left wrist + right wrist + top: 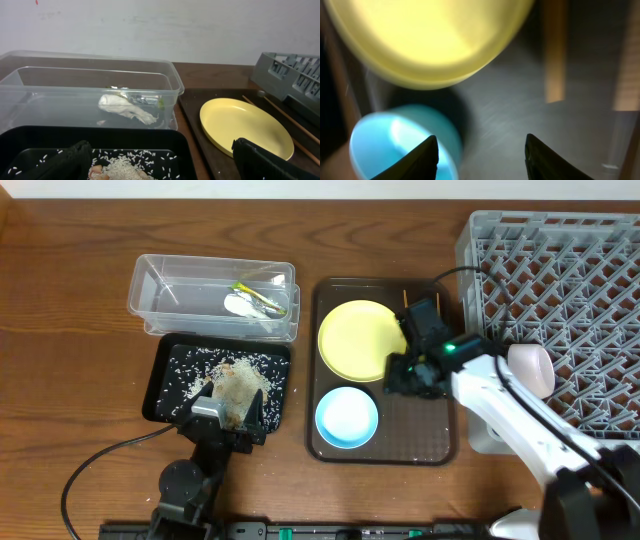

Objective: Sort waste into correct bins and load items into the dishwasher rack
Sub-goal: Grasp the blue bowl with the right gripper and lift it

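Note:
The clear tub (150, 290) holds the green-and-orange wrapper (258, 300) and the white plastic scrap (122, 106). The black tray (160, 375) holds rice with brown scraps (235, 375). My left gripper (165, 167) is open and empty, high over the tray's front end. The yellow plate (360, 338) and light-blue bowl (347, 417) sit on the brown tray. My right gripper (482, 160) is open and empty, just above the brown tray between the plate's right edge and the bowl (385, 140). Chopsticks (280, 112) lie along the tray's right side. A pinkish-white bowl (530, 367) sits at the grey rack's (560, 270) front-left edge. The white cup is hidden.
The dark brown serving tray (420, 435) lies between the black tray and the rack. My right arm reaches in from the lower right across the rack's front-left corner. A black cable runs from the left arm over the table at the front left (100, 460).

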